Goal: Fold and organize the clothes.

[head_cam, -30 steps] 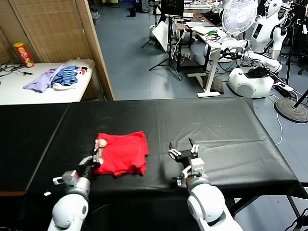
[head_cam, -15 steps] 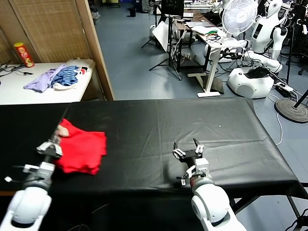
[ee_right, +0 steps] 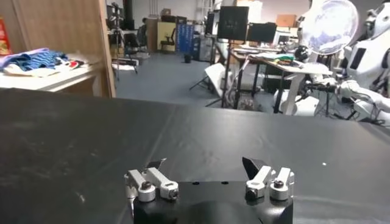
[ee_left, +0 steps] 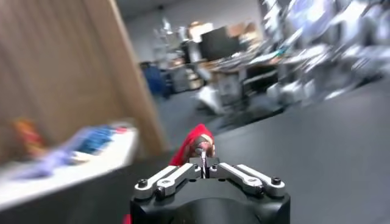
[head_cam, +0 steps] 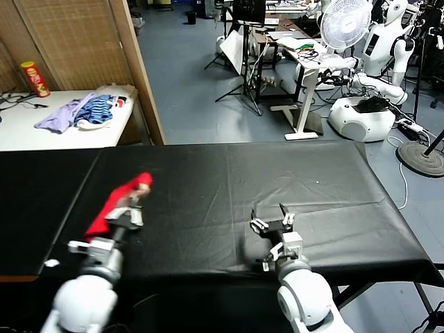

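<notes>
Head view, L to R, all placed vs the black table (head_cam: 326,187): beyond its far-left edge sits a white side table (head_cam: 41,132) w/ a red snack can (head_cam: 33,78) upright at the back and a pile of purple and blue-striped garments (head_cam: 80,111) toward its right end. Over the black table's left part, near the front edge, the left gripper (head_cam: 128,208) has its jaws together, clamped on the red T-shirt (head_cam: 114,202), which is bunched into a narrow strip with a short end past the fingertips and most of it trailing back toward the front-left beside the gripper; can't tell if any of it touches the tabletop. Left wrist view shows same thing: fingers (ee_left: 204,163) pinched shut, red cloth (ee_left: 192,143) sticking out past the tips. Right of table centre, near the front edge, the right gripper (head_cam: 272,220) hangs low w/ jaws wide apart, nothing between them; right wrist view confirms, both fingertips (ee_right: 256,167) spread over bare black surface. Beyond the far-right corner, a white fan (head_cam: 345,23) and white robots (head_cam: 378,52) stand on the floor.
</notes>
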